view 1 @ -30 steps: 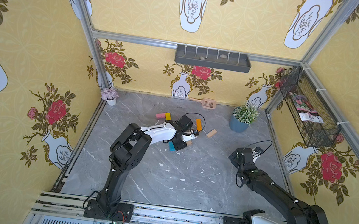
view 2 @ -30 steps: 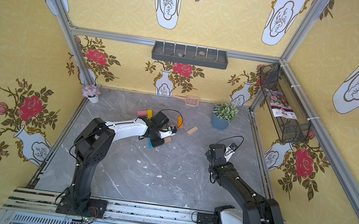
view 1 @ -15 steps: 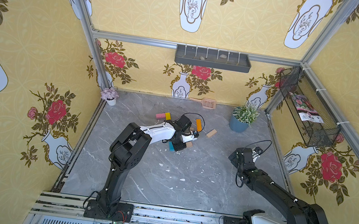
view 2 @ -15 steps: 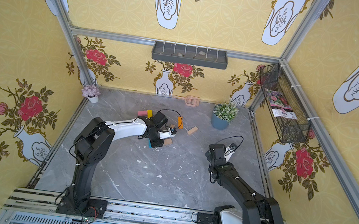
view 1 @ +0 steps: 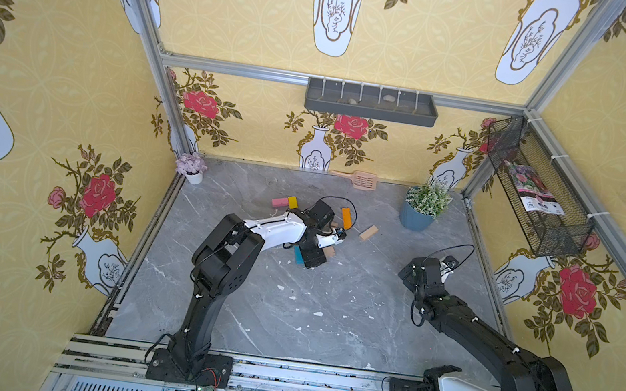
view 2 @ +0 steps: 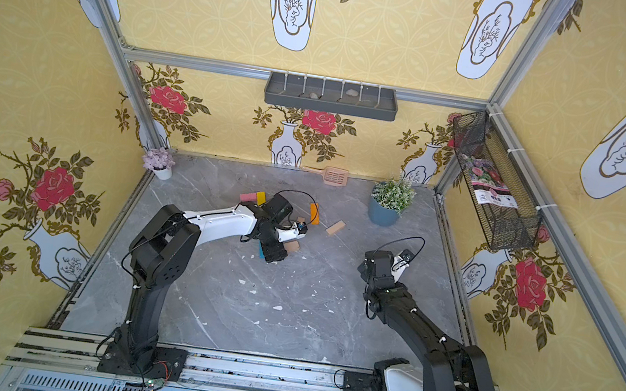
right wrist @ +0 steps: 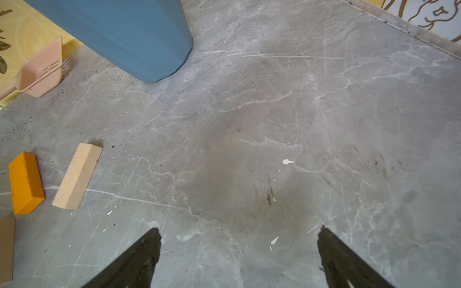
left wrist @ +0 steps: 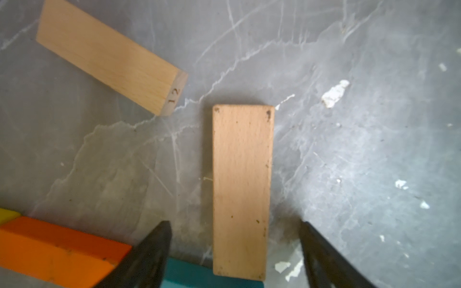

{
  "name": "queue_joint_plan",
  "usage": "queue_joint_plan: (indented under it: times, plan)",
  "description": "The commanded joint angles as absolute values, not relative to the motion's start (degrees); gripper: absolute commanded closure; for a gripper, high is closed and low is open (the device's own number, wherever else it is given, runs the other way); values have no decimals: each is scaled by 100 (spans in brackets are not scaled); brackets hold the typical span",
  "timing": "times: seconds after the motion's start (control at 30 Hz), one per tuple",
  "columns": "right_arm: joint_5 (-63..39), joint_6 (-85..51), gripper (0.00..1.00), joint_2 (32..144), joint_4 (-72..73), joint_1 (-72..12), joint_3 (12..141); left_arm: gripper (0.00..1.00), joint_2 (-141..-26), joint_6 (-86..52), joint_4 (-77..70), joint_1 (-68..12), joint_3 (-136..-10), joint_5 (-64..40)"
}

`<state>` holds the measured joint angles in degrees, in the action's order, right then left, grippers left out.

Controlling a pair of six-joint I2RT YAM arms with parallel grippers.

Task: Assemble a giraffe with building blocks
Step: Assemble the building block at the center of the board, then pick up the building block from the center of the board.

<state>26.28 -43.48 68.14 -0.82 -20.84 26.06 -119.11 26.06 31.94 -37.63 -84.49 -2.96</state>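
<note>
Left tool (left wrist: 234, 224): fingers apart, straddling a flat plain tan wooden bar (left wrist: 242, 192) lying on the grey marble-look surface (left wrist: 374, 149). There is a gap on both sides, no contact. Only the left wrist view shows that. In both top views the arm covers the bar except one end (view 1: 330, 251).

Same wrist view:
- A second tan wooden bar (left wrist: 107, 57) lies ahead of the tips, skewed and apart from the first. Its end face is stamped "12", the only readable writing.
- An orange wooden bar (left wrist: 57, 251) and a teal-blue wooden bar (left wrist: 184, 274) sit back by one finger. The blue one meets the straddled bar's near end; butted or overlapped, can't tell.

Top views: a pink wooden bar (view 1: 280, 202) and a yellow wooden bar (view 1: 293, 202) touch end to side behind the left tool's wrist.

A second orange wooden bar (view 1: 346, 218) and a third tan wooden bar (view 1: 368, 232) lie between the tools, nearer the left. The right wrist view shows them side by side, not touching.

Right tool (right wrist: 238, 230): fingers apart over bare surface, gripping nothing. A blue plant pot (right wrist: 124, 32) and a peach slotted plastic scoop (right wrist: 42, 72) sit well ahead of it.

The printed packet (view 1: 536, 194) in the black wire basket (view 1: 561, 242) is too small to read.
</note>
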Motion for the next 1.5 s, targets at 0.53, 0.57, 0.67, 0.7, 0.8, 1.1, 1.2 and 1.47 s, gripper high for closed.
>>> queue_joint_plan:
  times: [0.53, 0.57, 0.67, 0.7, 0.8, 1.1, 1.2, 1.47]
  plan:
    - [2707, -4255, 3, 6812, 158, -2073, 2646, 1, -11238, -1943, 3463, -3298, -10315, 260]
    - [2707, -4245, 3, 6812, 158, -2076, 2646, 1, -11583, -2156, 3883, -3193, -10807, 103]
    - [2698, -4236, 2, 6802, 117, -2075, 2659, 1, -12285, -2497, 4118, -3076, -11586, 541]
    - [2703, -4236, 3, 6794, 91, -2074, 2657, 1, -12434, -2660, 4127, -3084, -11751, 761]
    - [2729, -4245, 2, 6803, 35, -2069, 2664, 1, -12883, -3059, 4216, -3148, -12267, 867]
    - [2619, -4231, 2, 7150, -26, -2039, 2862, 9, -14238, -3688, 4625, -3714, -13803, 1501]
    - [2593, -4245, 2, 7181, -55, -2039, 2887, 14, -14379, -3824, 4265, -3828, -13706, 1348]
    - [2582, -4225, 2, 6925, 44, -2039, 2749, 19, -14744, -4095, 4095, -3924, -13812, 1179]
